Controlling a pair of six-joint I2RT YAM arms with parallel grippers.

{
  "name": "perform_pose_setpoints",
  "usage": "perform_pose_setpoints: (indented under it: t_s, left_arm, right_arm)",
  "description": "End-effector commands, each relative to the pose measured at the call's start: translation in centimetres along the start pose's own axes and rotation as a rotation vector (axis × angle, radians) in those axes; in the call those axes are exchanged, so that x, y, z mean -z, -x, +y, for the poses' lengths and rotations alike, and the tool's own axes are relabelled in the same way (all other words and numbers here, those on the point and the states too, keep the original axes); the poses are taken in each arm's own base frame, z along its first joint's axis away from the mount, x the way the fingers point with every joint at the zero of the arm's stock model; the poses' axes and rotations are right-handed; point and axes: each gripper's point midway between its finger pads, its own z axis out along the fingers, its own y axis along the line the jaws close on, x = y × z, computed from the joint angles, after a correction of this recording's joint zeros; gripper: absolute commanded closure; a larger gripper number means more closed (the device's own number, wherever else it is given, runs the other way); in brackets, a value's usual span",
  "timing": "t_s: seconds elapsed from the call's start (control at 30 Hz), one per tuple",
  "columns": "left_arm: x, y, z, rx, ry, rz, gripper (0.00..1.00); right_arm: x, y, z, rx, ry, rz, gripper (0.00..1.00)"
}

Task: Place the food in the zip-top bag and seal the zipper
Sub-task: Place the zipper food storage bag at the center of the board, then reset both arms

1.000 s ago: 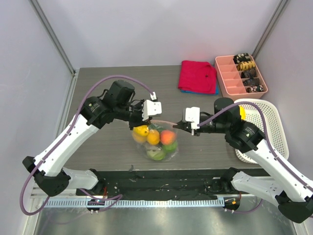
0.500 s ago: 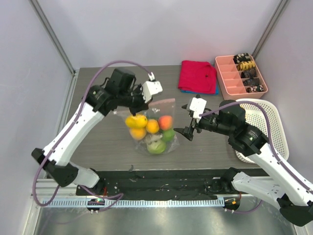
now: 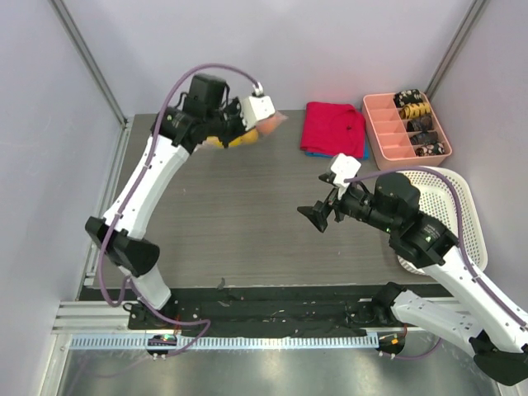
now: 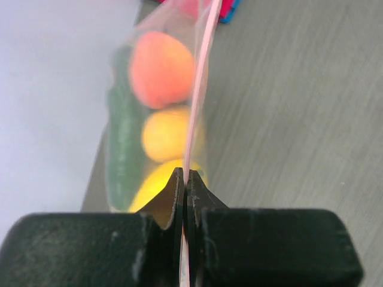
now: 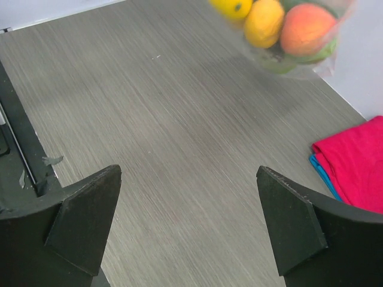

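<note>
While the right gripper (image 3: 317, 217) hangs over the desk (image 3: 223, 223) a little right of centre, its jaws stand wide apart, and the right wrist view shows only bare woodgrain between its fingers (image 5: 84, 227). Beside that arm, a white basket (image 3: 452, 206) sits against the right edge. Farther back, the left gripper (image 4: 184, 179) is raised above the far edge, left of centre, with its jaws pressed together on the zipper (image 4: 201, 95) of the zip-top bag (image 3: 257, 129). The bag hangs from that grip, clear of the desk surface. Inside it the food is visible through the plastic: a red-orange fruit (image 4: 160, 69), an orange one (image 4: 164, 134), a yellow lemon-like piece (image 4: 154, 186) and a dark green cucumber-like piece (image 4: 122, 143). The right wrist view also shows something green (image 5: 320, 54) at the bottom of the bag. The pink strip reads as one thin line and appears closed, though blur prevents confirming this along its full length. A folded red cloth (image 3: 333, 128) lies at the far edge, right of the bag. A pink compartment tray (image 3: 394, 130) occupies the far-right corner.
</note>
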Motion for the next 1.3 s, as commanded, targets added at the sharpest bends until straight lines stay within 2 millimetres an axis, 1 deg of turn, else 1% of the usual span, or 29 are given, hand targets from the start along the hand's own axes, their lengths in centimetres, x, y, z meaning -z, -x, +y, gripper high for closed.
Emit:
perform_pose_setpoints:
  t_s: [0.0,0.03,0.07,0.1,0.17,0.2,0.27,0.3,0.43,0.57,0.6,0.67,0.7,0.73,0.77,0.8,0.83,0.87,0.9,0.93,0.97,1.0,1.03,1.07,1.13,1.17,1.2,1.23,1.27]
  left_arm:
    - [-1.3,-2.8,-6.2,0.055,-0.136,0.018,1.00]
    - [-3.1,-5.6,-9.0,0.072,-0.192,0.073,1.00]
    - [-3.6,-6.5,-10.3,0.096,-0.204,0.094,1.00]
    - [-3.7,-6.6,-11.9,0.090,-0.226,0.099,1.00]
    - [-4.7,-8.9,-15.2,0.151,-0.287,0.159,1.00]
    - [-4.9,-9.0,-16.7,0.170,-0.320,0.166,1.00]
    - [-5.2,-9.4,-18.5,0.234,-0.356,0.191,1.00]
    - [-5.2,-8.9,-19.8,0.290,-0.392,0.195,1.00]
    - [-5.0,-7.5,-22.2,0.391,-0.486,0.164,0.98]
    - [-3.8,-7.6,-24.0,0.370,-0.542,0.171,0.88]
    - [-3.4,-8.1,-24.7,0.372,-0.562,0.184,0.80]
    - [-2.0,-8.0,-25.1,0.344,-0.589,0.165,0.66]
    - [-0.9,-8.5,-25.7,0.340,-0.616,0.195,0.46]
    - [-0.2,-8.6,-25.7,0.319,-0.631,0.200,0.37]
    - [0.6,-8.8,-25.5,0.315,-0.631,0.218,0.25]
    - [1.8,-9.4,-25.8,0.334,-0.651,0.265,0.23]
    - [2.7,-8.4,-25.0,0.352,-0.650,0.251,0.17]
    - [3.2,-8.3,-24.0,0.417,-0.651,0.245,0.00]
    - [4.1,-8.0,-23.3,0.470,-0.655,0.252,0.00]
    - [4.8,-6.6,-21.5,0.525,-0.623,0.219,0.00]
    - [5.3,-6.5,-19.2,0.598,-0.592,0.195,0.00]
    - [5.8,-6.4,-17.8,0.651,-0.563,0.188,0.00]
    - [6.8,-5.5,-15.8,0.690,-0.519,0.150,0.00]
    - [7.8,-6.0,-13.5,0.785,-0.491,0.110,0.00]
    - [9.3,-6.1,-10.7,0.881,-0.449,0.040,0.00]
    - [10.4,-7.5,-7.9,1.004,-0.357,0.016,0.00]
    - [10.8,-8.2,-6.7,1.055,-0.326,-0.006,0.00]
    - [11.9,-10.3,-4.5,1.138,-0.242,-0.018,0.00]
    - [12.3,-11.4,-4.0,1.183,-0.215,-0.011,0.00]
  right_arm:
    - [0.5,0.8,-1.1,-0.026,-0.074,-0.041,0.00]
    - [0.5,0.4,-1.2,-0.019,-0.080,-0.029,0.00]
    - [0.5,0.1,-1.4,-0.016,-0.089,-0.021,0.00]
    - [0.5,-0.3,-1.4,-0.012,-0.095,-0.007,0.00]
    - [0.5,-0.8,-1.8,-0.005,-0.109,0.015,0.00]
    - [0.5,-1.5,-1.6,0.005,-0.103,0.040,0.00]
    - [0.5,-2.1,-1.6,0.005,-0.101,0.063,0.00]
    - [0.4,-2.6,-1.5,0.000,-0.099,0.079,0.00]
    - [0.3,-3.5,-1.7,-0.020,-0.112,0.106,0.00]
    - [0.5,-4.1,-2.2,-0.030,-0.136,0.126,0.00]
    - [0.6,-4.2,-2.4,-0.033,-0.147,0.127,0.00]
    - [0.6,-4.4,-2.7,-0.044,-0.164,0.136,0.00]
    - [0.7,-4.1,-2.8,-0.048,-0.167,0.130,0.00]
    - [0.7,-4.1,-2.9,-0.053,-0.169,0.130,0.00]
    - [0.8,-4.0,-2.9,-0.060,-0.172,0.130,0.00]
    - [0.7,-4.0,-2.9,-0.066,-0.172,0.134,0.00]
    - [0.6,-4.1,-3.0,-0.074,-0.174,0.138,0.00]
    - [0.5,-4.0,-3.2,-0.086,-0.180,0.136,0.00]
    - [0.5,-4.0,-3.3,-0.097,-0.184,0.139,0.00]
    - [0.3,-4.1,-3.5,-0.108,-0.189,0.147,0.00]
    - [0.3,-4.1,-4.0,-0.137,-0.209,0.148,0.00]
    - [0.3,-4.3,-4.4,-0.153,-0.223,0.154,0.00]
    - [0.2,-4.4,-4.6,-0.169,-0.231,0.156,0.00]
    - [0.1,-4.7,-5.0,-0.184,-0.247,0.166,0.00]
    - [0.1,-5.4,-6.1,-0.246,-0.306,0.179,0.00]
    - [-0.2,-5.7,-6.5,-0.269,-0.320,0.187,0.00]
    - [-0.1,-5.9,-7.2,-0.326,-0.353,0.182,0.00]
    - [-0.1,-6.1,-7.6,-0.355,-0.373,0.182,0.00]
    - [-0.2,-6.1,-7.8,-0.386,-0.385,0.175,0.00]
